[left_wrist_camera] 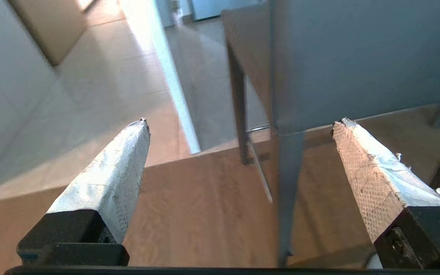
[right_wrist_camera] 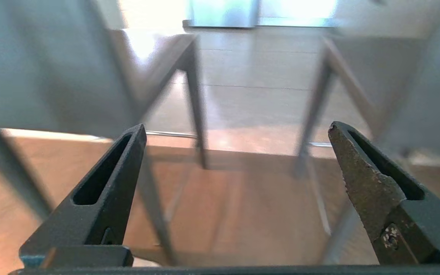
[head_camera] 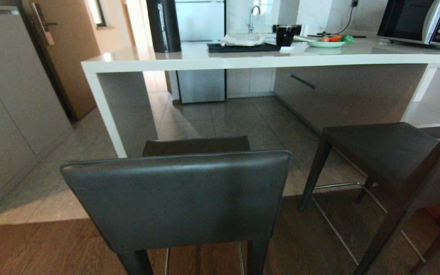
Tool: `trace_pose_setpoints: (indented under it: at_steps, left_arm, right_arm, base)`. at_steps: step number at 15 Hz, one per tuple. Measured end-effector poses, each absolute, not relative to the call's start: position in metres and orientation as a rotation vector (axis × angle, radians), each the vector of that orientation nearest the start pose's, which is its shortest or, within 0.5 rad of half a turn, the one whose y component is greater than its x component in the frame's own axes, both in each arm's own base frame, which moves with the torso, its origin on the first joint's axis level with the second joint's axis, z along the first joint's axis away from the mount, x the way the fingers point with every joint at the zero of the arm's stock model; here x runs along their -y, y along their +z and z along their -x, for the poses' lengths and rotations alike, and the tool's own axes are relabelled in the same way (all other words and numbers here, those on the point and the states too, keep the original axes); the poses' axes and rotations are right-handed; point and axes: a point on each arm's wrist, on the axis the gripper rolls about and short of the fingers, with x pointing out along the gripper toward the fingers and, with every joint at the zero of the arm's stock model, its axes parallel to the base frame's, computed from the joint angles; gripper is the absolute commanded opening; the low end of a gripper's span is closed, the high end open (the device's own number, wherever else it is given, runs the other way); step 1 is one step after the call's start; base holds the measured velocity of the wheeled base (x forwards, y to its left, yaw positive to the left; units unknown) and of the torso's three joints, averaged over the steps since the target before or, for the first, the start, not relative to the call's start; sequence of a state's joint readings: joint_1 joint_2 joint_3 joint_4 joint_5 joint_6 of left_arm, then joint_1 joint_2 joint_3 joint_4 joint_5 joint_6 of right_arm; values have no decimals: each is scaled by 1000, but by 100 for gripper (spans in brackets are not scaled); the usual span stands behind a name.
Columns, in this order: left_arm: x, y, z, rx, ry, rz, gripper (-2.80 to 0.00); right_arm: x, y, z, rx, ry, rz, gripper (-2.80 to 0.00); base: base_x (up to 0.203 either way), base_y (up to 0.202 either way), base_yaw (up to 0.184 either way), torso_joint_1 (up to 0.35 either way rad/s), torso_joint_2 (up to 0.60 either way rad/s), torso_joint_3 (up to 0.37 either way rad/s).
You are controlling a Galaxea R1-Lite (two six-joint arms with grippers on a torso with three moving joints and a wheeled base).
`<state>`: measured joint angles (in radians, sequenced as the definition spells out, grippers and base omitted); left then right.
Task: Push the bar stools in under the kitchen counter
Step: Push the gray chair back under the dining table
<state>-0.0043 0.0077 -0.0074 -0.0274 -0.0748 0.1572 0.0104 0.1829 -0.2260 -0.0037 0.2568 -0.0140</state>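
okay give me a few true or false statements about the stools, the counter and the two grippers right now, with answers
1. Both bar stools stand fully tucked under the kitchen counter. False: both sit out in front of it.
2. The left gripper has its jaws apart, holding nothing. True.
3. The right gripper is clamped on a stool leg. False: its jaws are open and empty.
4. A black tray lies on the counter. True.

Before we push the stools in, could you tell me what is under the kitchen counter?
Under the kitchen counter lies bare grey tile floor; white shelving sits at the right. The nearer bar stool's backrest hides some floor; the other bar stool stands just short of it.
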Motion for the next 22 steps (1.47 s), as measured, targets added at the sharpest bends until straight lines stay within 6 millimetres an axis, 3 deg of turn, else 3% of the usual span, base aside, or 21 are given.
trace_pose_setpoints:
  at_steps: [1,4,6,10,12,14,17,20,22]
  left_arm:
    - [2,89,25,52,-99,-134,0]
    - [4,145,34,121,-194,-18,0]
    - [7,171,33,118,-372,55,0]
    - [11,178,22,-8,-935,156,0]
    - [12,181,16,-40,-1063,229,0]
    - [15,182,3,-89,-1075,255,0]
    - [24,196,-27,-84,-1002,271,0]
    - [22,217,-63,10,-867,277,0]
    - [5,223,-81,31,-751,251,0]
  right_arm:
    - [-6,157,14,44,293,16,0]
    - [-8,198,-17,92,350,20,0]
    - [-11,210,-33,112,483,24,0]
    - [-19,210,-62,1,821,-6,0]
    - [-23,206,-76,-58,987,-33,0]
    - [-25,204,-93,-107,1078,-59,0]
    - [-23,205,-126,-113,1057,-67,0]
    - [4,202,-145,-98,938,-81,0]
    - [28,196,-146,-110,881,-117,0]
  base:
    - [0,0,0,0,0,0]
    - [0,0,0,0,0,0]
    - [0,0,0,0,0,0]
    - [0,0,0,0,0,0]
    - [0,0,0,0,0,0]
    - [0,0,0,0,0,0]
    - [0,0,0,0,0,0]
    - [0,0,0,0,0,0]
    - [0,0,0,0,0,0]
